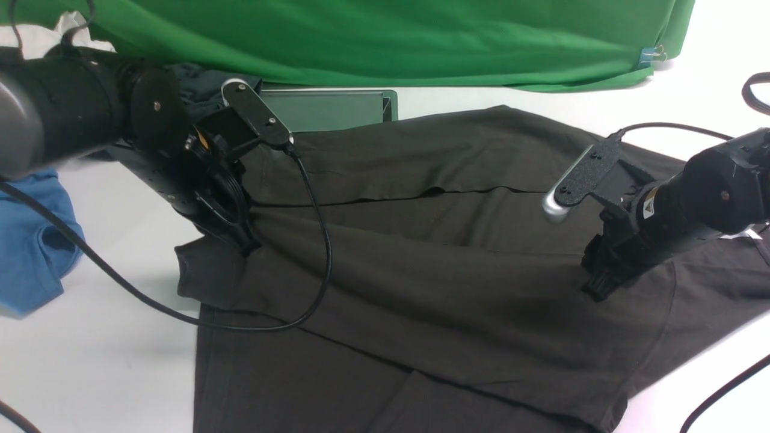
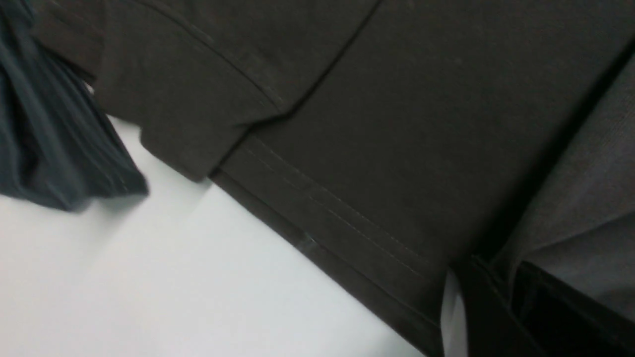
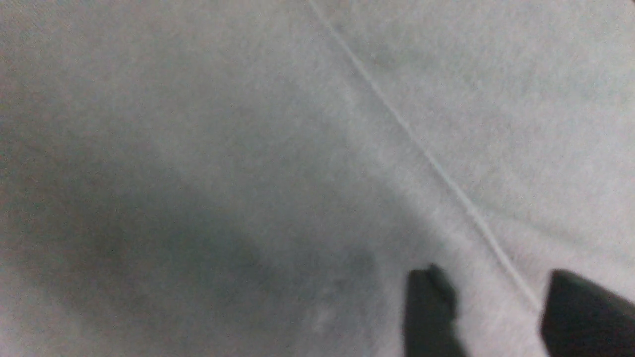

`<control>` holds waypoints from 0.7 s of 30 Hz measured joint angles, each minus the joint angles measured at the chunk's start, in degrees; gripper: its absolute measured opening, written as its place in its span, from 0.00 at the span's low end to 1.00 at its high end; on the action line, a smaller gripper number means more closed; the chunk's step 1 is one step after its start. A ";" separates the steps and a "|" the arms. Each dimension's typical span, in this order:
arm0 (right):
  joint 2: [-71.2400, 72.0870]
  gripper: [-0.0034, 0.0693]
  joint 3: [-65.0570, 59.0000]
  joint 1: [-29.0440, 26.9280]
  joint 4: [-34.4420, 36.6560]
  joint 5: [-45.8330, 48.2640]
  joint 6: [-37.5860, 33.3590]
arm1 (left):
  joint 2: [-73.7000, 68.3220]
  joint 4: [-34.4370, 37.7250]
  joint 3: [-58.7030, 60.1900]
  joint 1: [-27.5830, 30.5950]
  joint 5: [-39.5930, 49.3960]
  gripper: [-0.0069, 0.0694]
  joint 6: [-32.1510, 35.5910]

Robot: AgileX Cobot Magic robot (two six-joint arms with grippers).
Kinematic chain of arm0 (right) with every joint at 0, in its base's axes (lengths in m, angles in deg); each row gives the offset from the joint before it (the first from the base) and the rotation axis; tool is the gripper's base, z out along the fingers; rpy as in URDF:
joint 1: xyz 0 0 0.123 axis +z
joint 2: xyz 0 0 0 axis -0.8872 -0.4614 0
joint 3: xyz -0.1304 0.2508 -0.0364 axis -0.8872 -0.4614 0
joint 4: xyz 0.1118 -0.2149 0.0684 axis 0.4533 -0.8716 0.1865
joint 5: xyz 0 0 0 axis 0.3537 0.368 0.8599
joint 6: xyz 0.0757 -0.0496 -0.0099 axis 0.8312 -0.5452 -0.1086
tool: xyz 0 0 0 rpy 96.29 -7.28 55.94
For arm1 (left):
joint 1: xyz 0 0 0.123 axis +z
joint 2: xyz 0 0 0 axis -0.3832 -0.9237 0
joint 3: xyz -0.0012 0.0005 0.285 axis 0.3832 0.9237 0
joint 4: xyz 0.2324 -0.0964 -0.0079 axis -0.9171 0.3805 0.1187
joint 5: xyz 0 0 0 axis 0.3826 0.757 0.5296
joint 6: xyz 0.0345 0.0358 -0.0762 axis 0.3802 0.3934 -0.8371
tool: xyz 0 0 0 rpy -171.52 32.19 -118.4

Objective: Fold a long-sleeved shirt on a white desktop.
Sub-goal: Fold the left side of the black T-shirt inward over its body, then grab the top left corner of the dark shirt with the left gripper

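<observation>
Front view: the long-sleeved shirt (image 1: 433, 282), very dark brown-black, lies spread over the middle and right of the white desktop (image 1: 108, 373) and runs off the lower edge of the picture. A folded layer crosses its upper part, leaving a thin dark edge line. The left gripper (image 1: 246, 243) points down with its tips on the cloth near the shirt's left edge. From here I cannot tell whether its jaws are parted or pinching fabric. The right gripper (image 1: 598, 291) also points down onto the shirt, on the right side. A black cable (image 1: 325, 252) from the left arm loops across the cloth. A blue shirt (image 1: 30, 240) is bunched at the far left, apart from the dark one. A slate-grey garment (image 1: 198, 84) shows behind the left arm, with a flat grey tray (image 1: 328, 109) beside it, in front of the green cloth backdrop (image 1: 385, 36).

Left wrist view: the shirt's stitched hem (image 2: 337, 213) runs slantwise over bare desktop, and a cuff-like flap lies on top of it. The slate-grey garment hangs at one corner. Dark fingers (image 2: 478, 317) sit at the hem. The picture does not show how far they are open or whether any cloth is between them.

Right wrist view: the shirt fills the picture, washed out to pale grey. Two dark fingertips (image 3: 429, 312) stand clearly apart, holding nothing, and a seam (image 3: 421, 148) runs toward the gap between them.
</observation>
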 joint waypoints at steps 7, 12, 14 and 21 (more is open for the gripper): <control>5.04 0.68 -0.07 0.12 0.00 6.14 5.34 | -0.41 -1.33 0.00 0.00 -1.24 0.41 -0.28; 13.45 0.64 -0.07 0.45 3.79 14.21 9.09 | -0.08 -1.89 0.00 0.00 -1.36 0.70 -5.34; 16.15 0.62 -0.13 0.45 6.36 16.98 9.50 | 0.41 -2.44 0.00 0.00 -1.41 0.76 -7.78; 24.53 0.56 -3.62 3.80 9.73 18.86 9.11 | -2.05 -3.67 -3.38 0.65 -3.20 0.43 -1.13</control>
